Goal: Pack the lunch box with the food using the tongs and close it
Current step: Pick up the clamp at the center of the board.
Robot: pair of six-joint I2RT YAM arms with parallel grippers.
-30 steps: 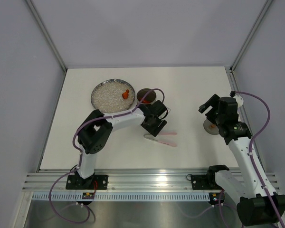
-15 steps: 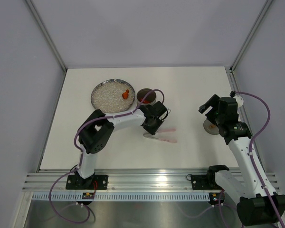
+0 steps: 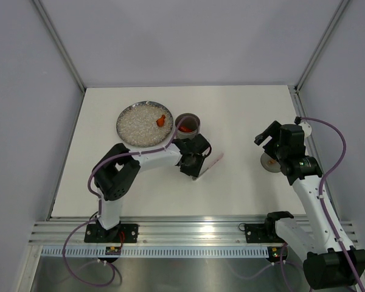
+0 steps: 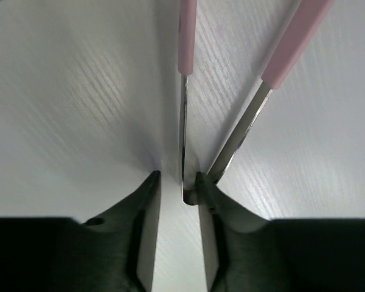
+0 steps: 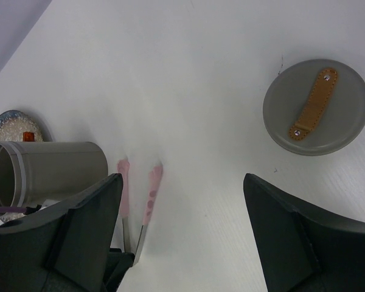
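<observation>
Beside the lunch box (image 5: 61, 164): left gripper (image 4: 177, 176) jaws slightly apart around the joined end of the tongs (image 4: 187, 30), one finger (image 4: 207, 213) touching it; right gripper (image 5: 181, 182) wide open, empty.

The left claw (image 3: 194, 168) sits at the pink tongs (image 3: 215, 160), near the lunch box (image 3: 188, 124).

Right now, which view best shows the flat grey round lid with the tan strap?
Right wrist: the whole grey lid, unobstructed. Top external shows most of it, partly covered by the right gripper; left wrist, none.
</observation>
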